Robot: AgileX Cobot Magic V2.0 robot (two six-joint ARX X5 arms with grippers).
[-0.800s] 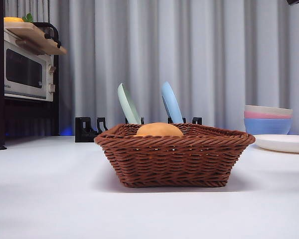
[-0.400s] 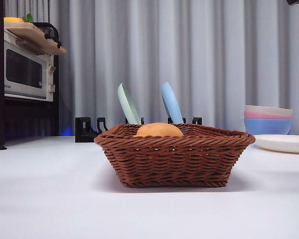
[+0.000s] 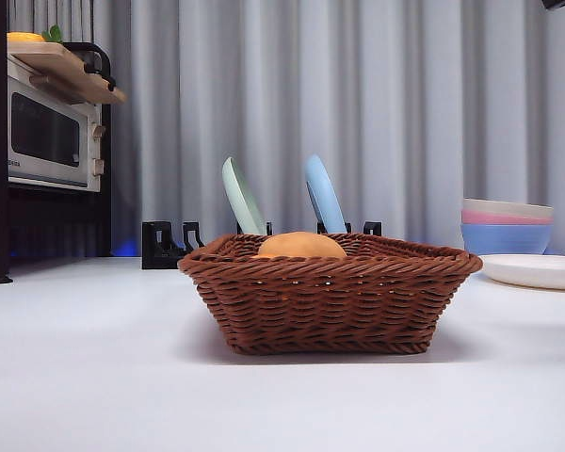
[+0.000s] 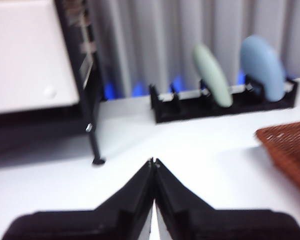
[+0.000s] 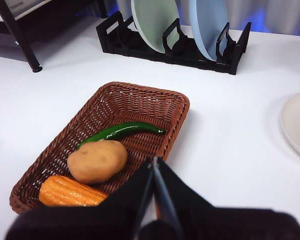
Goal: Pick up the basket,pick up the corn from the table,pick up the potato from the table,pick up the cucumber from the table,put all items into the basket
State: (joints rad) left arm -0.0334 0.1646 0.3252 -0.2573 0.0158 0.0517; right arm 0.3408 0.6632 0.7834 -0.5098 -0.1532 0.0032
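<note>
The brown wicker basket [image 3: 330, 297] stands on the white table [image 3: 94, 377]; it also shows in the right wrist view [image 5: 125, 107] and its edge in the left wrist view [image 4: 290, 145]. In it lie the ridged orange corn [image 5: 70, 192], the tan potato [image 5: 96, 160] and the green cucumber [image 5: 120, 132]. In the front view only the potato's top [image 3: 301, 246] rises above the rim. My right gripper [image 5: 154, 162] is shut and empty, raised above the basket's near side. My left gripper [image 4: 153, 162] is shut and empty, away from the basket, above bare table.
A black rack [image 3: 165, 247] with a green plate [image 3: 242, 196] and a blue plate [image 3: 324, 194] stands behind the basket. A microwave [image 3: 42, 132] on a black shelf stands far left. Stacked bowls [image 3: 506, 226] and a white plate [image 3: 537, 271] are at the right.
</note>
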